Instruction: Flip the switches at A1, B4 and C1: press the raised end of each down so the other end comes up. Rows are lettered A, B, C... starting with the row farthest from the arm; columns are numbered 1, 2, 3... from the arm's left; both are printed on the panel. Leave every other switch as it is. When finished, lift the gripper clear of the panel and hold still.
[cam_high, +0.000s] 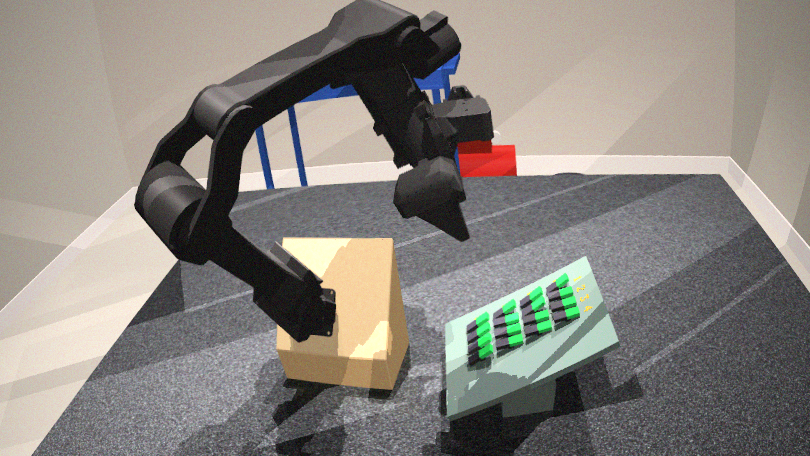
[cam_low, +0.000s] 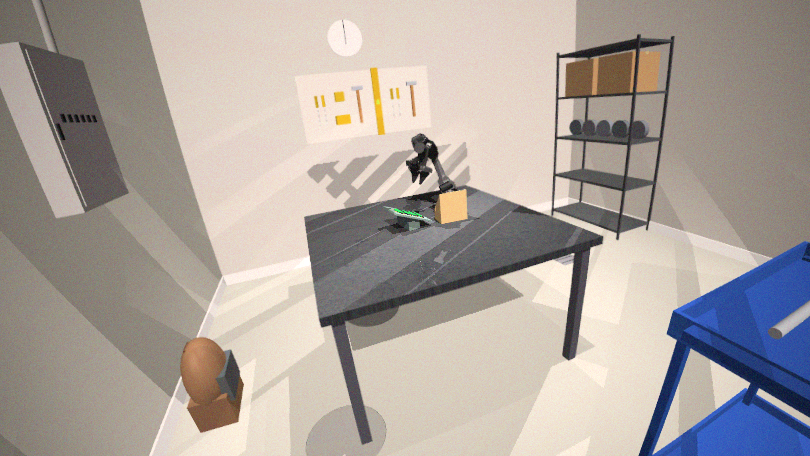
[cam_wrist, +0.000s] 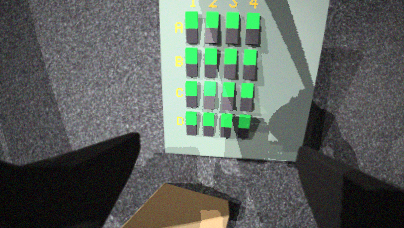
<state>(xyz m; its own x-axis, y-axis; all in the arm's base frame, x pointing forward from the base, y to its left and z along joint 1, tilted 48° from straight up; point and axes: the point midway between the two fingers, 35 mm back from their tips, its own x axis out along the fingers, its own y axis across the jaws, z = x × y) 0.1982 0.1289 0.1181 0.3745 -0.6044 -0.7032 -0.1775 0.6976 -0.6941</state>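
The pale green panel (cam_high: 464, 396) (cam_wrist: 287, 145) is tilted on a stand and bears rows of switches, each with a green far half and a dark near half. Switch A1 (cam_high: 561, 280) (cam_wrist: 192, 28) is at the far row's left end in the wrist view. Switch B4 (cam_high: 543, 326) (cam_wrist: 250, 64) is at the second row's right end. Switch C1 (cam_high: 507, 308) (cam_wrist: 191, 95) is at the third row's left end. Which end of each is raised is unclear. My gripper (cam_low: 417, 179) (cam_wrist: 218, 148) is open and empty, high above the panel's near side.
A tan box (cam_high: 362, 294) (cam_low: 453, 206) (cam_wrist: 185, 207) stands under the arm's base, close to the panel's near edge. Both are on the dark table (cam_high: 708, 226) (cam_low: 362, 283). A blue cart (cam_low: 736, 317) and a shelf rack (cam_low: 629, 93) stand away from the table.
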